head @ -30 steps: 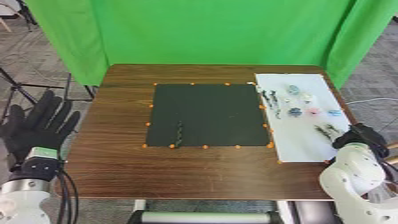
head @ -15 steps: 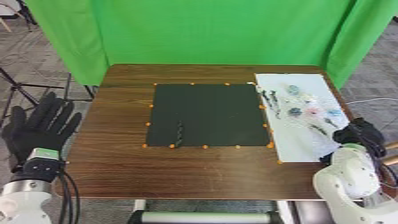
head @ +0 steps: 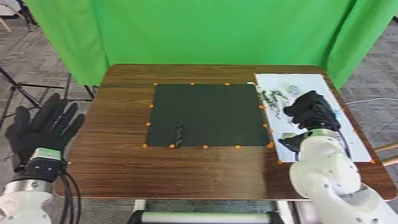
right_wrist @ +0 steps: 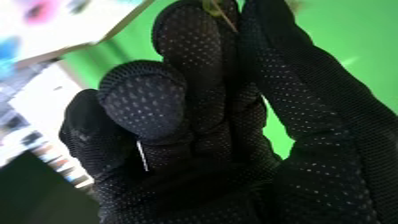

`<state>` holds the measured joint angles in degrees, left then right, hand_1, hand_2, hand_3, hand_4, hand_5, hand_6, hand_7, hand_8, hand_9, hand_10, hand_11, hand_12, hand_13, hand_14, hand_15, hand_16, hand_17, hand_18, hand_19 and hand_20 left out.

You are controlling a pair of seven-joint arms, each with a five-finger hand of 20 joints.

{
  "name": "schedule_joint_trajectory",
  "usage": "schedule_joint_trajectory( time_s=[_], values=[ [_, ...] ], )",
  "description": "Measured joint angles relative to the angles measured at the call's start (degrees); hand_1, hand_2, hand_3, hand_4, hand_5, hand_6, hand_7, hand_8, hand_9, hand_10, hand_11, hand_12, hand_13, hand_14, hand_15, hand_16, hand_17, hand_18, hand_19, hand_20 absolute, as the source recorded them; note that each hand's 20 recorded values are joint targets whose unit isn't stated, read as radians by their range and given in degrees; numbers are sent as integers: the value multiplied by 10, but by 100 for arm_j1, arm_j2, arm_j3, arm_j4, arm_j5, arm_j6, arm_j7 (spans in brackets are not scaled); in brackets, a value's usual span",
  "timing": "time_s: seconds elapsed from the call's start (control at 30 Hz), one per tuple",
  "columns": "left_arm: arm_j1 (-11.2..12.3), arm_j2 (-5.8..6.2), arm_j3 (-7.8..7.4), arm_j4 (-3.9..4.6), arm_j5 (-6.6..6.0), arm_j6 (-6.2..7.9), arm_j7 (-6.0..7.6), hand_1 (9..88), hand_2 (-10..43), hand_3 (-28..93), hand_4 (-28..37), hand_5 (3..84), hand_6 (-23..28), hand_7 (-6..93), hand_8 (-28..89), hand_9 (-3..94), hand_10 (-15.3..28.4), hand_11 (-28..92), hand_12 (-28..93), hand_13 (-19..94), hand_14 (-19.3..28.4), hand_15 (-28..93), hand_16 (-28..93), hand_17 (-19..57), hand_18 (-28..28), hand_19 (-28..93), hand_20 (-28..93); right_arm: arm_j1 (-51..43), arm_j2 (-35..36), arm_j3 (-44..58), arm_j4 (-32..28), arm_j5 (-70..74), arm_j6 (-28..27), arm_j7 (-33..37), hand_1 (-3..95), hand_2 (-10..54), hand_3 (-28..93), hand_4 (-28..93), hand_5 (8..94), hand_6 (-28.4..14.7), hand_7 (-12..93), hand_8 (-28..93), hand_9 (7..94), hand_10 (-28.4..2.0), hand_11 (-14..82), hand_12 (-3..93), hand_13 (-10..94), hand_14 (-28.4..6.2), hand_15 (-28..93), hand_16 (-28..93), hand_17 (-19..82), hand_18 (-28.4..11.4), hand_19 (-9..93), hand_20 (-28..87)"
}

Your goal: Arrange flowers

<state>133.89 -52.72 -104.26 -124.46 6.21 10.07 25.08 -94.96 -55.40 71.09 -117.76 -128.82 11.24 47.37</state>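
Note:
In the head view, my left hand (head: 40, 127) rests palm up and open off the table's left side. My right hand (head: 313, 107) is over the white sheet (head: 346, 147). The right wrist view shows my right hand (right_wrist: 209, 110) with its thumb against its fingers, shut on a thin yellow-green stem (right_wrist: 213, 8) at the tips. A pink flower (right_wrist: 38, 11) lies on the sheet beyond. Near the black mat's (head: 209, 115) front edge is a dark twisted stem (head: 179, 134). Other stems (head: 274, 102) and a pale flower (head: 293, 90) lie on the sheet; my right hand hides part of it.
Orange markers (head: 205, 147) edge the mat on the brown table (head: 178, 172). A green curtain (head: 213, 35) hangs behind. My right forearm (head: 324, 162) crosses the table's front right corner.
My right hand has moved from the table's right edge, leftward and farther forward over the white sheet, covering several flowers. The left hand has shifted only slightly.

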Motion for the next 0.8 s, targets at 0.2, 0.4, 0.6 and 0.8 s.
schedule_joint_trajectory(
  time_s=[0.2, 0.4, 0.6, 0.8],
  values=[
    [-133, 20, 113, 53, 0, 0, -112, 278, 112, 721, -283, 385, 65, 139, -96, 305, 120, 188, 74, 213, 128, 302, -93, -59, 132, 348, 87, 715, -462, -958, 383, -455, -208, -177, 512, -95, 736, -243, 785, -25, 382, 191, 881, -118, 371, 344, 868, -65, 583, 340, 578, -212, 932, 470],
    [-265, 47, 214, 102, 7, -2, -244, 279, 113, 721, -283, 385, 65, 140, -96, 304, 120, 187, 74, 213, 128, 302, -92, -55, 129, 344, 85, 1220, -998, -1888, 947, -1844, -689, -195, 514, -95, 736, -240, 787, -27, 373, 203, 882, -118, 367, 353, 869, -65, 579, 347, 581, -214, 932, 469],
    [-293, 59, 270, 103, 3, 16, -340, 279, 113, 722, -283, 386, 65, 140, -95, 305, 119, 188, 73, 213, 129, 303, -92, -56, 129, 345, 86, 1244, -1510, -1990, 1156, -1918, -1318, -258, 520, -95, 729, -243, 785, -29, 368, 206, 880, -120, 367, 353, 867, -66, 578, 352, 579, -215, 932, 472],
    [-374, 64, 350, 135, 0, 37, -456, 278, 113, 725, -283, 392, 69, 144, -96, 310, 121, 193, 74, 218, 129, 307, -92, -57, 130, 349, 88, 1213, -1901, -1975, 1608, -1681, -1233, -274, 502, -95, 736, -214, 787, -27, 369, 203, 883, -120, 363, 347, 880, -62, 565, 346, 603, -203, 932, 457]
  ],
)
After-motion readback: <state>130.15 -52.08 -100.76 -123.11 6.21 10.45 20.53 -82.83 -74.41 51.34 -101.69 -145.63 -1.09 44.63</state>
